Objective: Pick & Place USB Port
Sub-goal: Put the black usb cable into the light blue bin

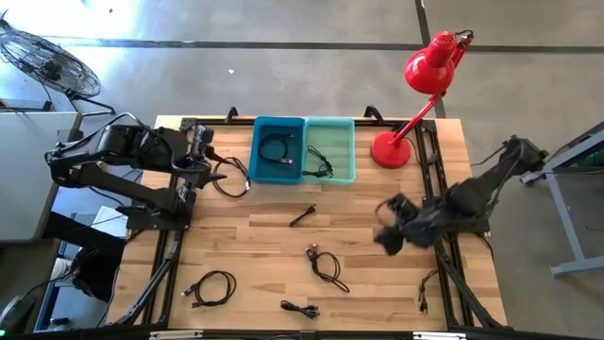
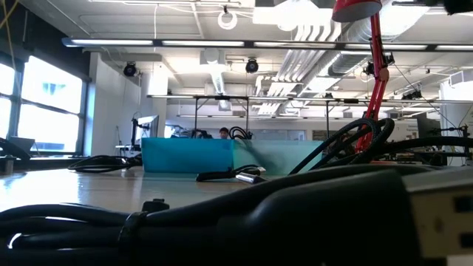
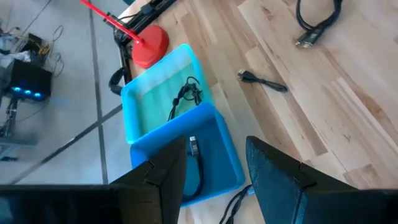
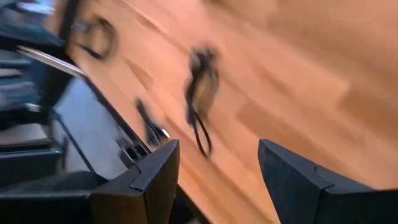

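Several black USB cables lie flat on the wooden table: a short one, a coiled one, another coil and a small one near the near edge. One more coil lies by the blue bin, which holds a cable. The teal bin holds another cable. My left gripper is open beside the blue bin's left wall. My right gripper is open above the table's right half, with the coiled cable ahead of it.
A red desk lamp stands with its base right of the teal bin, and its head reaches past the far edge. A cable lies by the right frame rail. A thick cable fills the low view's foreground. Bare wood lies mid-table.
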Robot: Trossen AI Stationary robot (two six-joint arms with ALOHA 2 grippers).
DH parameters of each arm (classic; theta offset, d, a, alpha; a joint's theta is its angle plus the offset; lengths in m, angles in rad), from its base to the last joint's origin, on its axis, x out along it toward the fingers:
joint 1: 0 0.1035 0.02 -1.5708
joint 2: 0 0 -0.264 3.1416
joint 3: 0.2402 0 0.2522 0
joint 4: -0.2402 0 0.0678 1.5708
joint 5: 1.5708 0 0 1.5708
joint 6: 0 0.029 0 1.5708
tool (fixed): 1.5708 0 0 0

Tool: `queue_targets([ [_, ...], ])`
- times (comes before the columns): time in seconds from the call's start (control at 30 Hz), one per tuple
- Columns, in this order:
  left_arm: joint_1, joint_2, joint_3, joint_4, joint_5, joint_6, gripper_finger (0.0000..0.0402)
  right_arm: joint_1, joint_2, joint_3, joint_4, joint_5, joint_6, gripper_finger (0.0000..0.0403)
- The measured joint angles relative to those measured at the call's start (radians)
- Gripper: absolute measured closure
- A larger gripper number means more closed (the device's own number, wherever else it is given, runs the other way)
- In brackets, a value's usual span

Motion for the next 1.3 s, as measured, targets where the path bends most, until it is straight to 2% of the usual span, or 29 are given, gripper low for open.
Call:
queue_targets([
  [0.2,0.0,0.016,0.0,-0.001,0.034,0.029,0.0241,0.086,0.159,0.0,-0.019,-0.172,0.275,0.0196],
  [0.4,0.0,0.028,0.0,-0.025,0.056,0.03,0.0241,0.163,0.3,0.0,-0.006,-0.352,0.506,0.0216],
  [0.6,0.0,0.032,0.0,-0.03,0.056,0.03,0.0241,0.213,0.399,0.0,0.052,-0.525,0.614,0.0234],
  [0.8,0.0,0.032,0.0,-0.03,0.08,0.029,0.0241,0.256,0.441,0.0,0.014,-0.646,0.656,0.024],
  [1.0,0.0,0.03,-0.013,-0.02,0.117,0.019,0.0241,0.296,0.444,0.0,-0.041,-0.662,0.66,0.0241],
  [1.3,0.0,0.022,-0.159,0.013,0.156,-0.015,0.0241,0.297,0.444,-0.021,-0.108,-0.587,0.654,0.0239],
])
